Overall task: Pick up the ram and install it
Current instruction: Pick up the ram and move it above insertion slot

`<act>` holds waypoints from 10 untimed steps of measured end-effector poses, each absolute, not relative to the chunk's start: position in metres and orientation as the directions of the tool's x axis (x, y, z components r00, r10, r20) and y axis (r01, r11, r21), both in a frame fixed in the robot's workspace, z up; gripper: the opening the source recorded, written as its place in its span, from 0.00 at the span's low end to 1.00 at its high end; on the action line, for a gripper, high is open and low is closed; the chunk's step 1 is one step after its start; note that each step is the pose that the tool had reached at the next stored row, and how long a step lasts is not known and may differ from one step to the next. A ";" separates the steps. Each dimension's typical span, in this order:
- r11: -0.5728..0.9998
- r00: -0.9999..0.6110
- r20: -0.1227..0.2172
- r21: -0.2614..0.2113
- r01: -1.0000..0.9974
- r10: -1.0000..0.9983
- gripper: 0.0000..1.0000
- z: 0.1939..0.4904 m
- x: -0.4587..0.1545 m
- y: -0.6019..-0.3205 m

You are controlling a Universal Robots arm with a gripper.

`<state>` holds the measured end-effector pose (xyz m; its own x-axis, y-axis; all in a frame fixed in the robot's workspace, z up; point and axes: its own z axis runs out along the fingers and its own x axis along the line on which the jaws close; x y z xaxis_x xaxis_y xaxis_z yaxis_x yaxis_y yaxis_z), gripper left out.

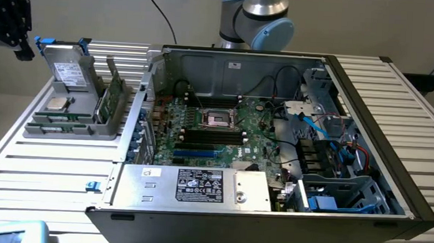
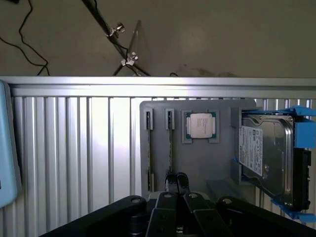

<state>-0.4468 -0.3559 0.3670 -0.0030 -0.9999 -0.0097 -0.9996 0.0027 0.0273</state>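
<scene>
Two rams stand upright in the grey holder (image 2: 197, 163) at the exterior view's left; the gripper (image 2: 176, 177) hangs above, fingers pressed together, empty.

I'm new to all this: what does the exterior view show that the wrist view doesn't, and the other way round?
Exterior view's extras: the open computer case, its motherboard, the labelled power supply and the arm's base.
Wrist view's extras: thin dark rods with metal clips beyond the table edge.
Shared: the slatted table and the grey holder carrying the rams standing edge-on in slots, the processor chip and the drive with blue tabs. The shut gripper hovers near that holder, apart from the rams.
</scene>
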 end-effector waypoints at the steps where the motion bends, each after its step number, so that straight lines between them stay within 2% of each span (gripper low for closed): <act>1: 0.003 -0.003 -0.010 0.027 -1.000 -1.000 0.18 0.367 -0.447 -0.356; 5: 0.003 -0.003 -0.010 0.027 -1.000 -1.000 0.42 0.366 -0.447 -0.356; 6: 0.003 -0.003 -0.010 0.026 -1.000 -1.000 0.42 0.362 -0.447 -0.356; 7: 0.003 -0.003 -0.010 0.026 -1.000 -1.000 0.49 0.360 -0.447 -0.356; 10: 0.003 -0.003 -0.010 0.026 -1.000 -1.000 0.49 0.355 -0.446 -0.356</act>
<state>-0.4461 -0.3563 0.3548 -0.0029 -1.0000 -0.0095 -0.9996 0.0027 0.0264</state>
